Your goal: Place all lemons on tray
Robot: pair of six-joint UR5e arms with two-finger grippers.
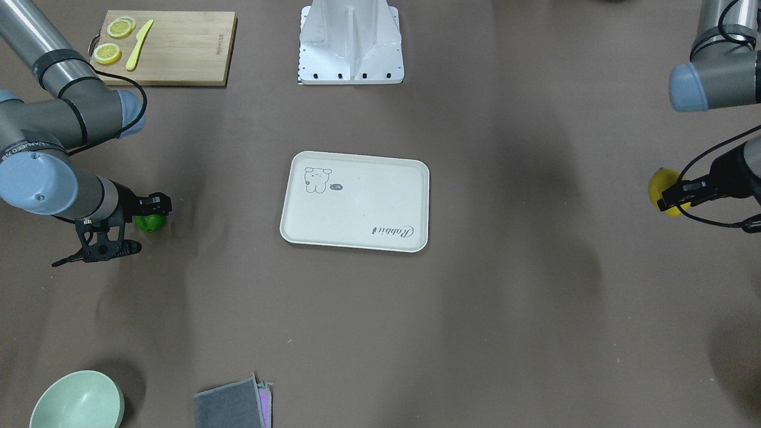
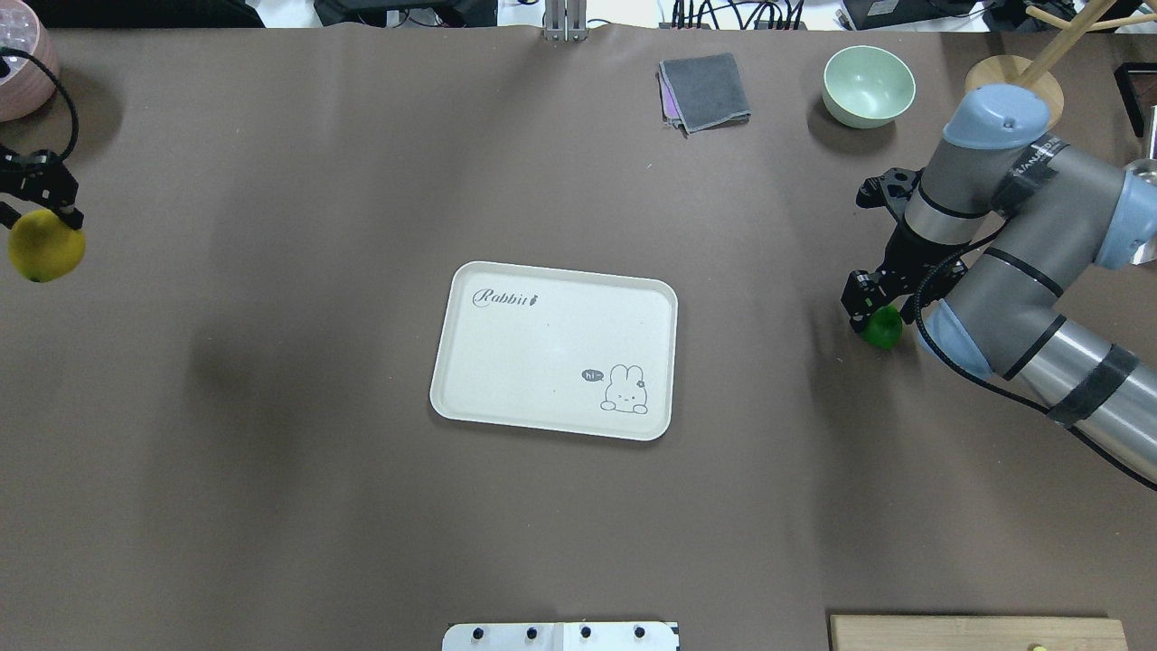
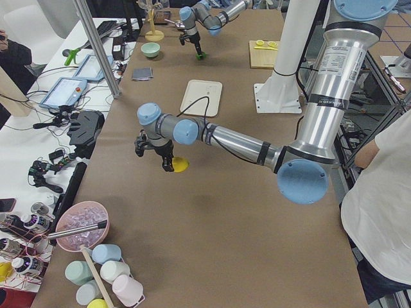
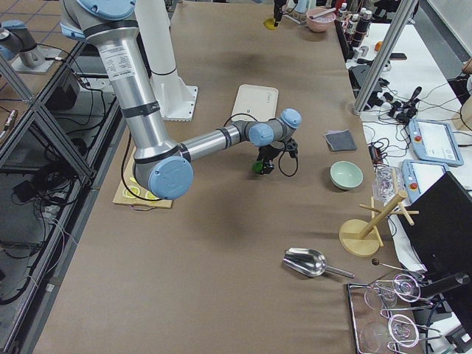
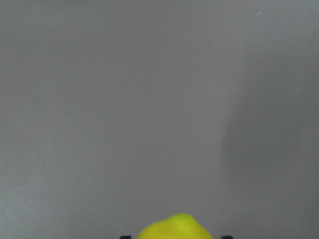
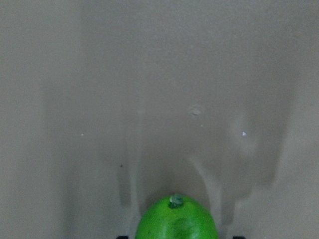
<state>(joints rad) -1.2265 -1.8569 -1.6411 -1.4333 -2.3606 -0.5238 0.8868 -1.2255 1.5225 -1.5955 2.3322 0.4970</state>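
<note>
Now the left gripper (image 2: 50,215) has its two fingers closed on the sides of the bright yellow oval lemon (image 2: 45,249). This lemon is far out at the table's left end, well apart from the cream-white flat tray (image 2: 542,353). It hangs well above the brown table (image 2: 271,497).

The right gripper (image 2: 870,312) points down, and its fingers are closing around the shiny green oval lemon (image 2: 883,328). That lemon is low at the table, off to the right of the tray and not on it.

The tray lies flat in the middle of the table, with a little bunny drawing and a grey word on it.

A pale green round bowl (image 2: 868,86) and a folded grey cloth (image 2: 705,90) sit at the far edge. A wooden cutting board (image 1: 178,47) holds round lemon slices (image 1: 108,53) and a yellow plastic knife (image 1: 139,44).
</note>
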